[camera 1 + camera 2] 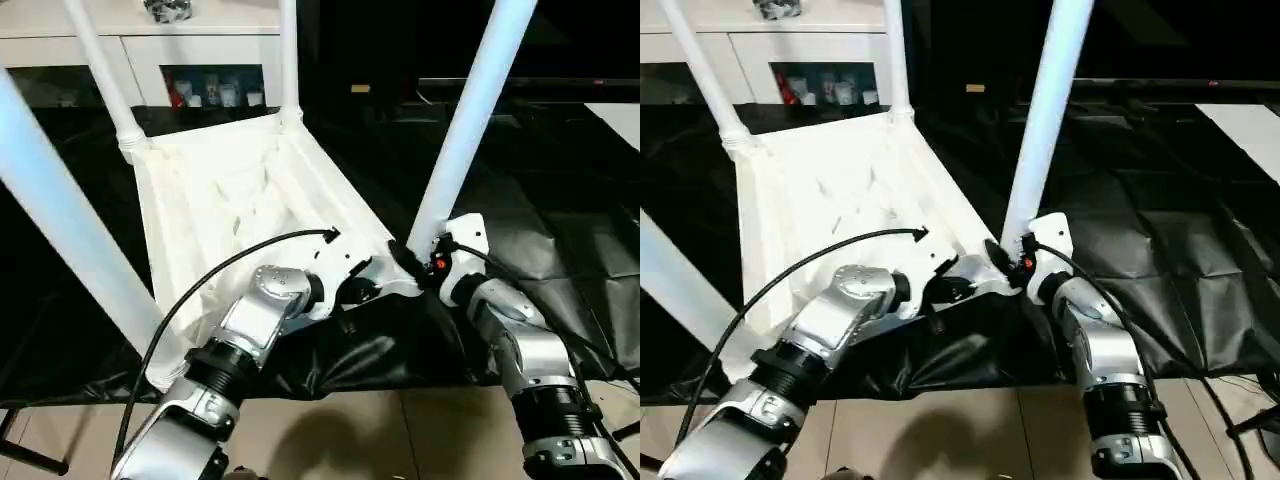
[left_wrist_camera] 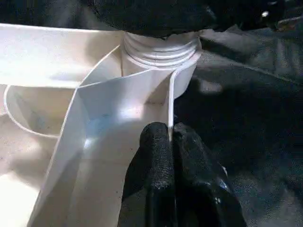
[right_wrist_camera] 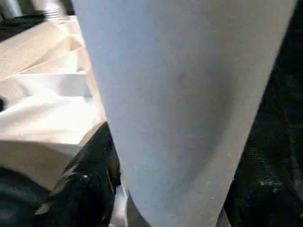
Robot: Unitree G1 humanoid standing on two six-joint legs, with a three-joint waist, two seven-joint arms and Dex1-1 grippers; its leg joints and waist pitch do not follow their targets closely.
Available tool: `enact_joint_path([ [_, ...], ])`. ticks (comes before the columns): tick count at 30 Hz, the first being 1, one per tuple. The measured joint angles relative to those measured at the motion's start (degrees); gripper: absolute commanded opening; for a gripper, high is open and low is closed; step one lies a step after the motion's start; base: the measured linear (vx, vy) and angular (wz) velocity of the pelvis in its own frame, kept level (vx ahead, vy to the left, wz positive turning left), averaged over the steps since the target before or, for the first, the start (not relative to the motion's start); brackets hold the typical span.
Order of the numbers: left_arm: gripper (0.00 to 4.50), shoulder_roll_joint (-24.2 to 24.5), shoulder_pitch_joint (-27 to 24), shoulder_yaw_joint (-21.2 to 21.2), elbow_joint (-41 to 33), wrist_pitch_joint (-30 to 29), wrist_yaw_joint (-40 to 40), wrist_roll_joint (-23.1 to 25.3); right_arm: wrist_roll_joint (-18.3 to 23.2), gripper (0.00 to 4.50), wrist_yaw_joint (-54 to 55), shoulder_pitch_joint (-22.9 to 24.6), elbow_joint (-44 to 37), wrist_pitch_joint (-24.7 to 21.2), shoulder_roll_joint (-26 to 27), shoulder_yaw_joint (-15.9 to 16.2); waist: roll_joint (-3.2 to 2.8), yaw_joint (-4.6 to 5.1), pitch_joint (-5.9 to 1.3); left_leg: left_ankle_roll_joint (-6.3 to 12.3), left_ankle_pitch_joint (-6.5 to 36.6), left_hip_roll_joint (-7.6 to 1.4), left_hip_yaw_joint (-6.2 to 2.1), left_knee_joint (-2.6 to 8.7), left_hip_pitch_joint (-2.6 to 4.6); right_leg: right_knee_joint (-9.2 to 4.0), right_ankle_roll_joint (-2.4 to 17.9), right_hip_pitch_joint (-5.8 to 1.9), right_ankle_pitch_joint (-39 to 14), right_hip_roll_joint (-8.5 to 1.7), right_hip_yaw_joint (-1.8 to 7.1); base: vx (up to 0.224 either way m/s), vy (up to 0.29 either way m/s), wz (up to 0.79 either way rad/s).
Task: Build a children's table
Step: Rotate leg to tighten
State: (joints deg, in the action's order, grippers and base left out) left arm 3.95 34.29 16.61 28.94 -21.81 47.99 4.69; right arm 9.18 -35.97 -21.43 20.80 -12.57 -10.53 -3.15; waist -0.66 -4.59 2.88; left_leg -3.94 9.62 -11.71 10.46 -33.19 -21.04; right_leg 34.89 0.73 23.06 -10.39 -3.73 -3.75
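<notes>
White plastic rectangular tabletop [image 1: 225, 200] lying upside down on black sheeting [image 1: 560, 240], four long tapered round white legs pointing up. Left pincer [image 2: 169, 142] clenched on thin raised rim [image 2: 169, 101], just short of corner socket [image 2: 161, 56]. Right pincer [image 1: 425, 262] wrapped around nearest leg [image 1: 465, 120] at its base, grasping it.
</notes>
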Motion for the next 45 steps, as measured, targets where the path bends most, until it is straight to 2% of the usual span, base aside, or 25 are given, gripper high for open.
enact_joint_path([
  [4,0.00,1.99,-0.28,0.40,-0.80,0.50,3.79,-0.72,0.76,3.56,-6.50,0.70,-1.23,-0.92,-3.21,1.86,0.00,-0.25,0.01,0.00,0.00,0.00,0.00,0.00,-0.03,-0.01,0.01,0.01,0.00,0.00,0.00,0.000,0.000,0.00],
  [10,0.00,6.19,-1.11,1.74,-1.65,2.56,12.39,-2.72,0.79,3.99,-18.39,2.25,-4.78,-1.16,-10.65,7.57,0.01,-1.31,0.02,0.00,0.00,0.00,0.00,0.00,-0.03,-0.04,0.01,-0.03,-0.02,-0.02,-0.01,0.000,0.000,0.00],
  [20,0.00,10.74,-1.22,2.73,-2.27,3.54,20.65,-4.27,0.30,3.99,-26.52,2.80,-5.40,-0.39,-14.69,11.47,-0.05,-2.37,0.05,0.00,0.00,0.02,0.00,-0.09,-0.06,-0.03,0.02,-0.12,-0.02,-0.07,-0.01,0.000,0.000,0.00],
  [21,0.00,10.83,-1.21,2.84,-2.27,3.57,20.74,-4.42,0.33,3.73,-26.85,2.77,-5.40,-0.38,-14.93,11.58,-0.05,-2.54,0.05,0.00,0.00,0.02,0.00,-0.09,-0.06,-0.03,0.02,-0.12,-0.01,-0.07,0.00,0.000,0.000,0.00],
  [24,0.00,10.88,-1.21,2.87,-2.26,3.61,20.98,-4.44,-0.60,3.63,-26.68,2.55,-4.96,0.45,-15.19,11.75,-0.09,-2.65,0.07,0.00,0.00,0.02,0.00,-0.09,-0.06,-0.03,0.03,-0.12,-0.01,-0.07,-0.01,0.000,0.000,0.00],
  [26,0.00,10.90,-1.21,2.85,-2.26,3.61,20.98,-4.44,-1.12,3.31,-26.57,2.38,-4.80,0.79,-15.51,12.07,-0.09,-2.66,0.07,0.00,0.00,0.01,-0.01,-0.09,-0.05,-0.02,0.03,-0.13,-0.01,-0.06,-0.01,0.000,0.000,0.00],
  [29,0.00,10.98,-1.21,2.87,-2.26,3.61,21.20,-4.55,-1.34,3.22,-26.24,2.27,-4.61,0.84,-15.52,12.00,-0.10,-2.71,0.07,0.00,0.00,0.01,0.00,-0.09,-0.06,-0.02,0.02,-0.12,-0.01,-0.07,-0.01,0.000,0.000,0.00],
  [32,0.00,11.02,-1.21,2.87,-2.26,3.61,21.26,-4.58,-1.30,2.84,-26.26,2.19,-4.47,0.84,-15.54,12.03,-0.10,-2.78,0.07,0.00,0.00,0.01,0.00,-0.09,-0.06,-0.02,0.03,-0.12,-0.01,-0.07,-0.01,0.000,0.000,0.00],
  [36,0.00,11.08,-1.20,2.85,-2.25,3.60,21.20,-4.59,-1.38,2.65,-26.39,1.75,-3.62,1.63,-15.54,12.26,-0.10,-2.73,0.07,0.00,-0.01,0.01,0.00,-0.12,-0.05,0.00,0.04,-0.12,0.00,-0.07,-0.01,0.000,0.000,0.00],
  [45,0.00,10.58,-1.21,2.70,-2.05,3.49,18.62,-4.55,-2.04,2.61,-24.39,1.52,-1.96,3.50,-14.17,11.69,-0.07,-2.48,0.09,0.00,-0.01,-0.02,-0.01,-0.29,-0.04,0.06,0.04,-0.15,0.00,-0.06,-0.01,0.000,0.000,0.00],
])
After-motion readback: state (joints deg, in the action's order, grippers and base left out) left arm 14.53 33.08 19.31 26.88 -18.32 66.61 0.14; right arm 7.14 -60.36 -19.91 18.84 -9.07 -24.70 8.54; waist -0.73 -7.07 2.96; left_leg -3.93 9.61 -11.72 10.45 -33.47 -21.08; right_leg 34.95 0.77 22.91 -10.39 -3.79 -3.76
